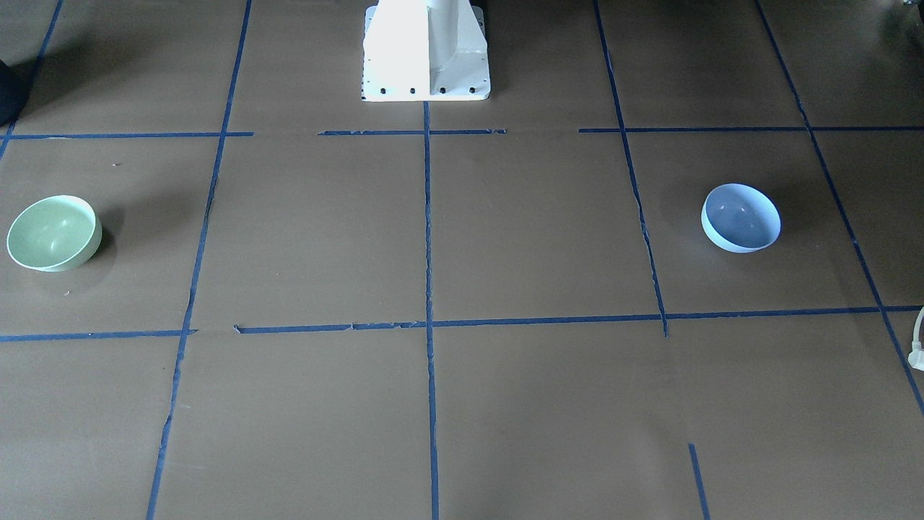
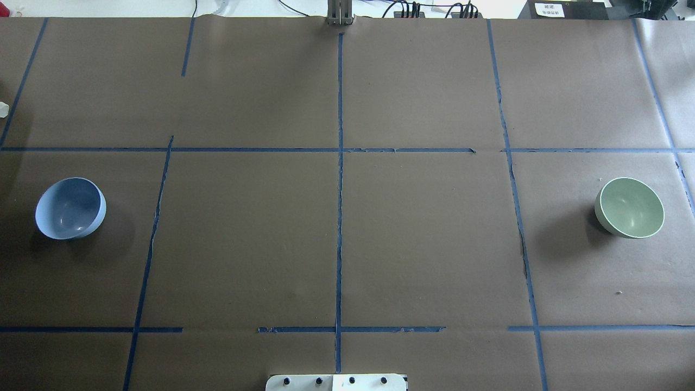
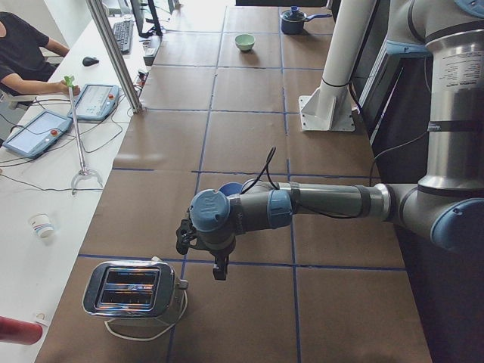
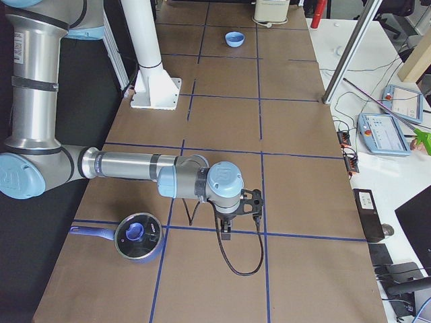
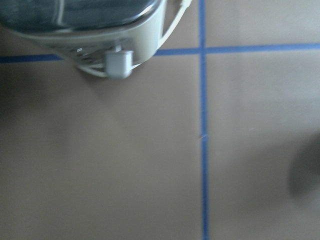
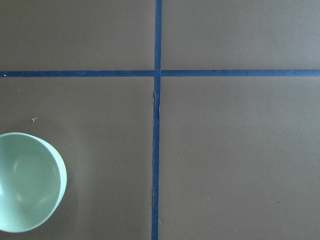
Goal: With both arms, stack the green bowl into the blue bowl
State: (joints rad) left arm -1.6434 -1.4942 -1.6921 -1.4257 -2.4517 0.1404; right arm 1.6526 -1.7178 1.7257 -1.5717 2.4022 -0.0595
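Note:
The green bowl [image 2: 630, 207] stands upright on the table's right side, at the left in the front-facing view [image 1: 54, 232], and at the lower left of the right wrist view [image 6: 25, 182]. The blue bowl [image 2: 70, 208] stands upright on the table's left side [image 1: 741, 217]. The bowls are far apart. My left gripper [image 3: 218, 269] hangs near the blue bowl [image 3: 229, 189], which its arm partly hides. My right gripper [image 4: 225, 232] hangs over the table's right end. Both are open. No fingers show in the wrist views.
A chrome toaster [image 3: 132, 291] with its cord stands at the table's left end, its edge in the left wrist view [image 5: 80, 25]. A pot with a blue knob [image 4: 138, 237] sits at the right end. The white pedestal [image 1: 426, 50] stands mid-table. Operators' pendants [image 3: 38, 132] lie alongside.

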